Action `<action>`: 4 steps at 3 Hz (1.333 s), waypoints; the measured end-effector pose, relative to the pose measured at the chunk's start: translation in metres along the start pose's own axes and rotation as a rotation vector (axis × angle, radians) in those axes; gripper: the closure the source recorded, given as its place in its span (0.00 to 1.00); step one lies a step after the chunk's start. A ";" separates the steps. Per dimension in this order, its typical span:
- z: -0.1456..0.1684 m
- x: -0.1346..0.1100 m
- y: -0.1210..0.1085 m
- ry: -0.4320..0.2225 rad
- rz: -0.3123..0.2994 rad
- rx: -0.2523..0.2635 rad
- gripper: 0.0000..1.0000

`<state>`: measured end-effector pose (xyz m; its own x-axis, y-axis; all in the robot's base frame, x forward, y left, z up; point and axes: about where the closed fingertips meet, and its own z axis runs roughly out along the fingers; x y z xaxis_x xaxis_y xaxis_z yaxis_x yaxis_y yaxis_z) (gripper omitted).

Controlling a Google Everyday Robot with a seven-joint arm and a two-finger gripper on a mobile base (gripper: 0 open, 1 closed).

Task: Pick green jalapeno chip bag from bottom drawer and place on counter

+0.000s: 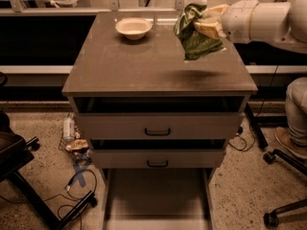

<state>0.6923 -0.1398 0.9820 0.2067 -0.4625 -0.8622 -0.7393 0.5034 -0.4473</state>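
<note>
My gripper (204, 25) reaches in from the right on a white arm and is shut on the green jalapeno chip bag (194, 37). The crinkled bag hangs from the fingers above the right rear part of the counter (144, 63), clear of its surface, casting a shadow below it. The bottom drawer (156, 190) is pulled out at the foot of the cabinet, and its grey floor is bare.
A white bowl (134, 28) sits on the counter at the back left. Two drawers with black handles (157, 132) stand slightly ajar above the bottom one. Cables and litter (76, 147) lie on the floor at left; a chair base (283, 162) is at right.
</note>
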 end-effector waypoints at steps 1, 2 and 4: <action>0.040 0.018 -0.024 -0.024 -0.012 0.066 1.00; 0.054 0.037 -0.042 -0.001 0.003 0.160 0.87; 0.058 0.036 -0.055 -0.012 0.008 0.229 0.40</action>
<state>0.7783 -0.1419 0.9616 0.2100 -0.4498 -0.8681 -0.5768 0.6599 -0.4815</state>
